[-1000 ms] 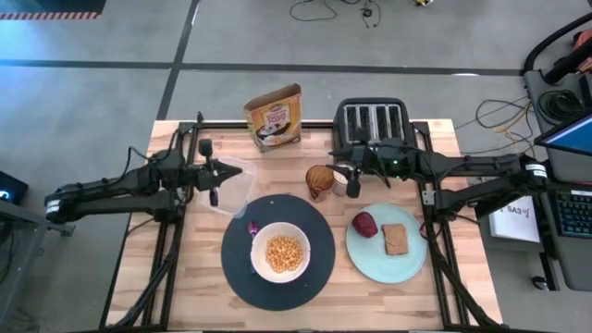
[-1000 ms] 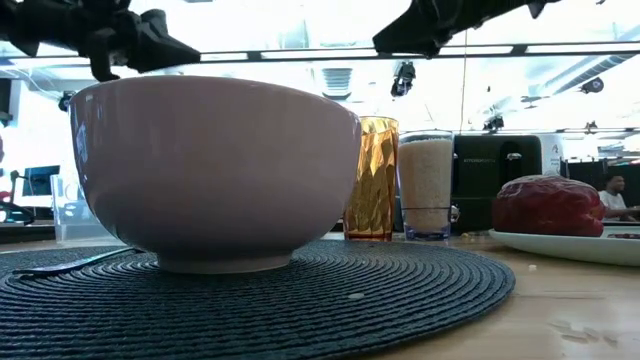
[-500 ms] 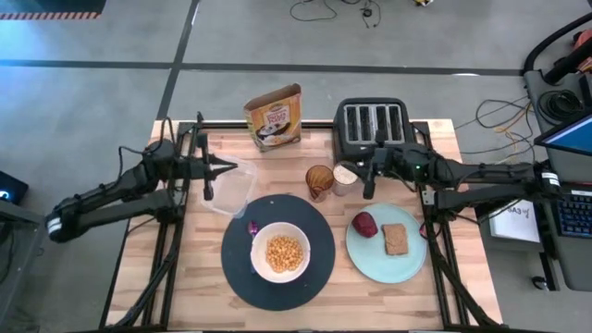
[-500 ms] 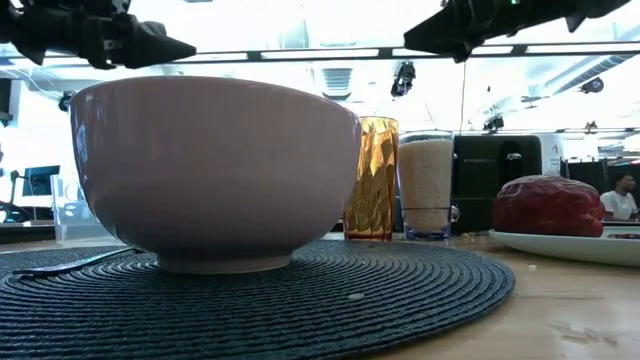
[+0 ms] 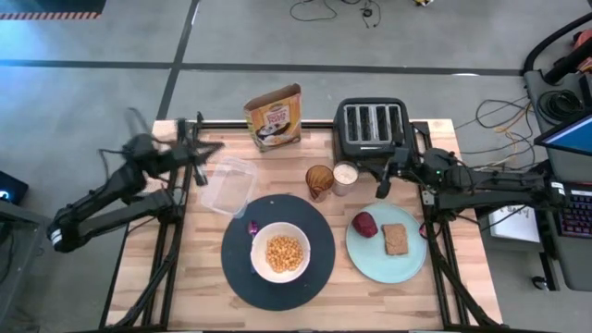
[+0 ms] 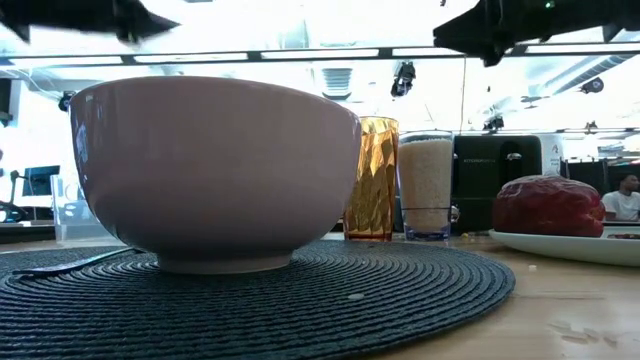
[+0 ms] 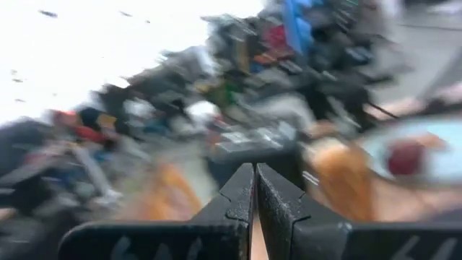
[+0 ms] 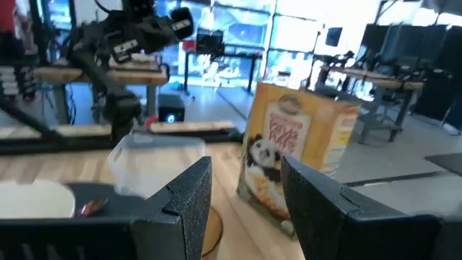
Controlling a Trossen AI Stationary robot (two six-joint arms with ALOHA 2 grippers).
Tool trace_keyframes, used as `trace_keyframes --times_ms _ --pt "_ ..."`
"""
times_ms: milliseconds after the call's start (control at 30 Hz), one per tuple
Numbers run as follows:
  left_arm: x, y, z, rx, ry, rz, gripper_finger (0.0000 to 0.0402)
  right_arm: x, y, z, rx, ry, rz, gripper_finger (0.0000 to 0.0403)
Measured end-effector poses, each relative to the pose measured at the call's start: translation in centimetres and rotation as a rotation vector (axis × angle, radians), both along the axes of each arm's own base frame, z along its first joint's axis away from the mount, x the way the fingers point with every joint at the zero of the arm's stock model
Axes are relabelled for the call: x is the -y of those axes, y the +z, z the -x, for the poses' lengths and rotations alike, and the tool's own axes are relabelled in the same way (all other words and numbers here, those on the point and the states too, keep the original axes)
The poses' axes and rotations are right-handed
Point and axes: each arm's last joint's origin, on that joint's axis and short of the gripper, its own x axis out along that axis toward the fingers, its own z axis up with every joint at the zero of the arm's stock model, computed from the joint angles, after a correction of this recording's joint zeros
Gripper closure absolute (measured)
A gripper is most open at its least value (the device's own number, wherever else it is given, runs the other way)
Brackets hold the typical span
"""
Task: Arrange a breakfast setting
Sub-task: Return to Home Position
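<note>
Both arms hang above a light wooden plank table (image 5: pixel 370 305) that fills the middle of the high view. The step in hand looks like parking the arms. It is best done by lifting first, then folding back outward, so that no link sweeps the tall things at the back.

The left gripper (image 5: pixel 205 149) is at the upper left, blurred, with its fingers pressed together and holding nothing. It sits just beyond a clear plastic bin (image 5: pixel 228 185). The right gripper (image 5: pixel 381 185) is right of centre, fingers spread apart and empty. It is near a black toaster (image 5: pixel 372 123) and two glasses, so it needs the most care.

The setting lies laid out at lower centre. A round black woven mat (image 5: pixel 236 254), ridged like coiled cord, carries a smooth, deep white bowl (image 5: pixel 256 252) of yellow cereal. To its right is a flat, glossy pale green plate (image 5: pixel 412 264). At top centre a yellow-brown cardboard cereal box (image 5: pixel 275 117) stands upright. On the plate, a square, grainy brown toast slice (image 5: pixel 395 239) lies beside a rounded dark red fruit (image 5: pixel 365 224).
</note>
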Motion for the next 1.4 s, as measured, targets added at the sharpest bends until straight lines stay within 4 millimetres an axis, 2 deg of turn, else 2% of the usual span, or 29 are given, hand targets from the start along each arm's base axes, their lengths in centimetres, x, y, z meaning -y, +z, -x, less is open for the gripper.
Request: trace_keyframes --times_ms 100,167,267,467,600,767,867,1033,1133,1400 --pt "0.6 3.1 1.4 0.065 0.101 -0.034 0.0401 -0.1 0.4 0.7 0.031 -0.01 0.002 0.0245" --pt "0.9 3.5 1.9 0.04 0.109 -0.009 0.0401 -0.1 0.5 0.9 0.039 -0.01 0.012 0.0245" --pt "1.3 2.1 2.0 -0.018 0.022 0.065 0.0401 -0.1 0.3 1.0 0.028 -0.011 0.036 0.0245" --pt "1.2 -2.6 1.2 -0.018 -0.111 0.123 0.0401 0.2 0.2 1.0 0.019 -0.033 0.042 0.0245" --pt "0.7 -4.8 0.5 0.119 -0.129 0.09 0.0401 0.5 0.1 1.0 0.02 -0.054 0.034 0.0245" --pt "0.4 -9.3 -0.2 0.261 -0.221 0.052 0.0401 0.6 0.1 1.1 0.018 -0.061 0.034 0.0245" --pt "0.1 -9.1 -0.8 0.196 -0.241 0.157 0.0401 0.7 0.2 1.1 0.03 -0.066 0.034 0.0245" --pt "0.5 -9.2 -1.6 0.014 -0.577 0.32 0.0401 0.8 0.2 1.1 0.036 -0.072 0.018 0.0245" --pt "0.8 -9.0 -1.4 -0.001 -0.662 0.386 0.0401 0.8 0.2 1.1 0.037 -0.072 0.018 0.0245" --pt "2.0 -9.0 -0.8 0.033 -0.766 0.402 0.0401 0.8 0.2 1.1 0.041 -0.072 0.012 0.0245"
